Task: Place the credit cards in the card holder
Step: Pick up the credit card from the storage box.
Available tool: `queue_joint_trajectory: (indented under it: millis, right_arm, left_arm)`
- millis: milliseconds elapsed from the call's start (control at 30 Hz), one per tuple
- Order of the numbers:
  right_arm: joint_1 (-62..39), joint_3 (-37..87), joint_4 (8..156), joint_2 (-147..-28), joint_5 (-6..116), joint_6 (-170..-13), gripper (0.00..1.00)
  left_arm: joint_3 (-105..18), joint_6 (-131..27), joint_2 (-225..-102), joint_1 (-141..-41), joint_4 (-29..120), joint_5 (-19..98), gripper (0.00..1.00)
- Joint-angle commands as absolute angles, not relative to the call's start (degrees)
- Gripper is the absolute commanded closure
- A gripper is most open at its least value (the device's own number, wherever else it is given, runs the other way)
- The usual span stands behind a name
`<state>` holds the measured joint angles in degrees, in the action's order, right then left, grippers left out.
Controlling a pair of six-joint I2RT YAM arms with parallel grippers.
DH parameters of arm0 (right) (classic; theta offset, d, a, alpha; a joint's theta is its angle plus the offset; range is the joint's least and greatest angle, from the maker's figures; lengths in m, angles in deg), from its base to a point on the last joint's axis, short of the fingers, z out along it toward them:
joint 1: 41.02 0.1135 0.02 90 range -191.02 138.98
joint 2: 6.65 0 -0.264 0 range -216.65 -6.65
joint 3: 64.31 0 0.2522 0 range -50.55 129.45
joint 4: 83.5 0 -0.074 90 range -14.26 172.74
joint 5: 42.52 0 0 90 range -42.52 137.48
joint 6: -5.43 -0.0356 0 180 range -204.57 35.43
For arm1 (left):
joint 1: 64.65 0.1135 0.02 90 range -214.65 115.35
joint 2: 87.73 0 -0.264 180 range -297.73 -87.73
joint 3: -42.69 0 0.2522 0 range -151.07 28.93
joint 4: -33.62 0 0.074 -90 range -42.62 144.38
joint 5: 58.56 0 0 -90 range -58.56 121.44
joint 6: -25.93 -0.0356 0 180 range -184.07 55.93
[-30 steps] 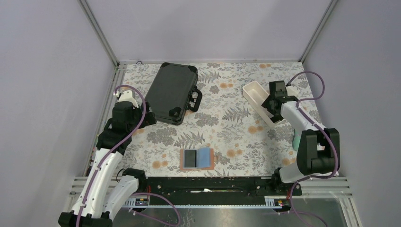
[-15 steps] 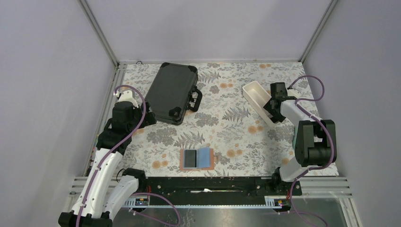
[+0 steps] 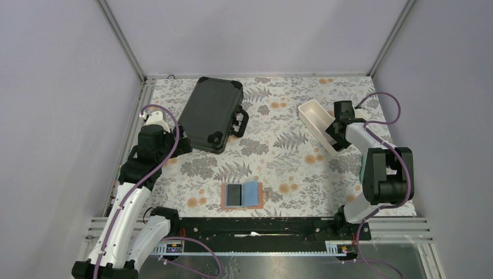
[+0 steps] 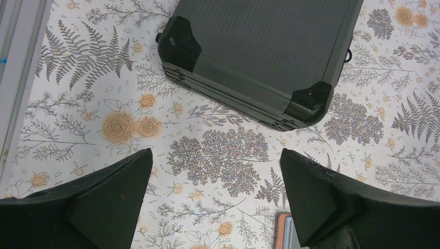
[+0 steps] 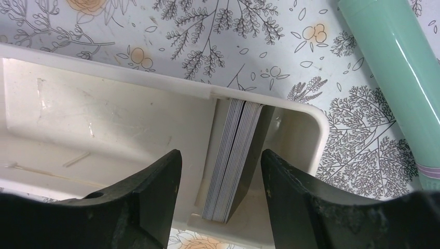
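The right gripper is held with its jaws apart, straddling a stack of credit cards. A gap is seen on either side of the stack, so nothing is clasped. The cards stand on edge, packed together at one end of a white tray, the rest of which is bare. Just beside the tray's outer wall, a pale green tube lies on the table.

The left gripper is spread wide and hangs over the table, near a corner of a black case; nothing is held.

The table is covered with a cloth printed with ferns and orange flowers, and is closed in by plain lilac walls with metal posts in the far corners.

Compared with a second ago, the right gripper has been lowered slightly over the tray — the left arm, case and card holder are unmoved.

The card holder lies open at the near middle, well apart from the tray. A black card is seen on its left half and pale blue lining on its right. Whether that card is tucked into a pocket or only laid on top cannot be told from above.
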<state>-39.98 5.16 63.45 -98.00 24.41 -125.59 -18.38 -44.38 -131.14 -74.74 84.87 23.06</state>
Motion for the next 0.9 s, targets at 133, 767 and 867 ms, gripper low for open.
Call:
queue_joint_trajectory:
  millis: [133, 767, 867]
  right_arm:
    - [-40.66, 6.61, 66.73, -95.44, 22.91, -125.88, 0.36]
    - [-40.67, 6.16, 68.19, -92.72, 23.27, -125.81, 0.50]
    - [-40.62, 5.46, 68.15, -92.74, 23.75, -125.87, 0.52]
  left_arm:
    - [-19.32, -45.17, -129.91, -74.94, 82.69, 22.64, 0.01]
    - [-19.06, -45.17, -129.46, -75.20, 82.63, 22.74, 0.01]
    - [-18.98, -45.17, -129.34, -75.28, 82.62, 22.80, 0.01]
